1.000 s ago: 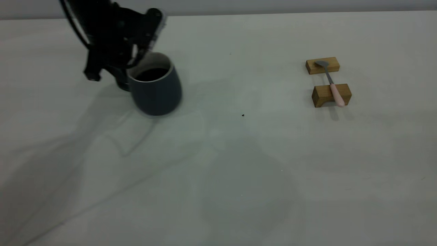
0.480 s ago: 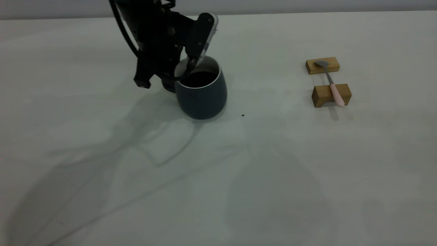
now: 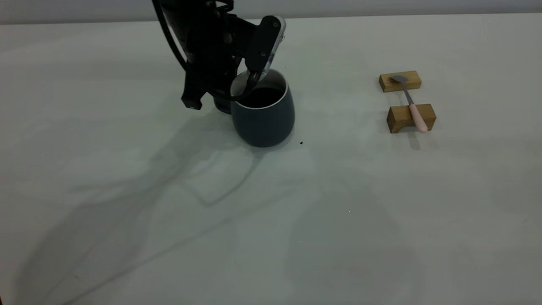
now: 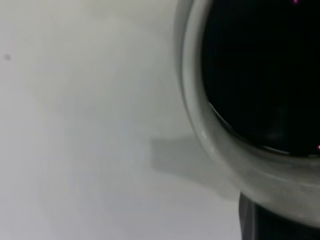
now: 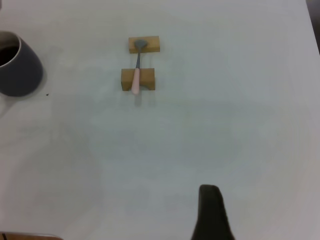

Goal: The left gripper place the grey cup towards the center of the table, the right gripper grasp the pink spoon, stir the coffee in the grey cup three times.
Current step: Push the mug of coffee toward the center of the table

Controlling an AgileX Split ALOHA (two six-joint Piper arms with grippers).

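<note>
1. Exterior view: grey cup (image 3: 263,115) upright on the table (image 3: 271,203), a little left of centre and towards the far half. Thin white rim, pale inside wall, body widest around the middle.
2. Coffee (image 3: 263,96) inside, dark, nearly black, sitting below the rim. Same dark pool fills much of the left wrist view (image 4: 265,70), ringed by the cup's pale rim (image 4: 200,120).
3. Left gripper (image 3: 237,91) at the cup's far-left rim, reaching down from above. One finger (image 3: 252,80) dips inside the rim against the pale wall; dark parts stand just outside the cup wall on the same side. Looks pinched on the cup wall, though contact on the outer side is hidden behind the cup.
4. Silver-edged black block (image 3: 266,41) on the arm, tilted, above the cup's rim.
5. Tiny dark speck (image 3: 301,143) on the table just right of the cup's base.
6. Pink spoon (image 3: 410,101) well to the right of the cup, lying across two wooden blocks: bowl on the far block (image 3: 400,81), pink handle over the near block (image 3: 410,117). Seen also in the right wrist view (image 5: 136,65), untouched.
7. Right gripper: only one dark fingertip (image 5: 211,212) shows in the right wrist view, well apart from spoon and cup. Spread or pressed together: cannot tell.
</note>
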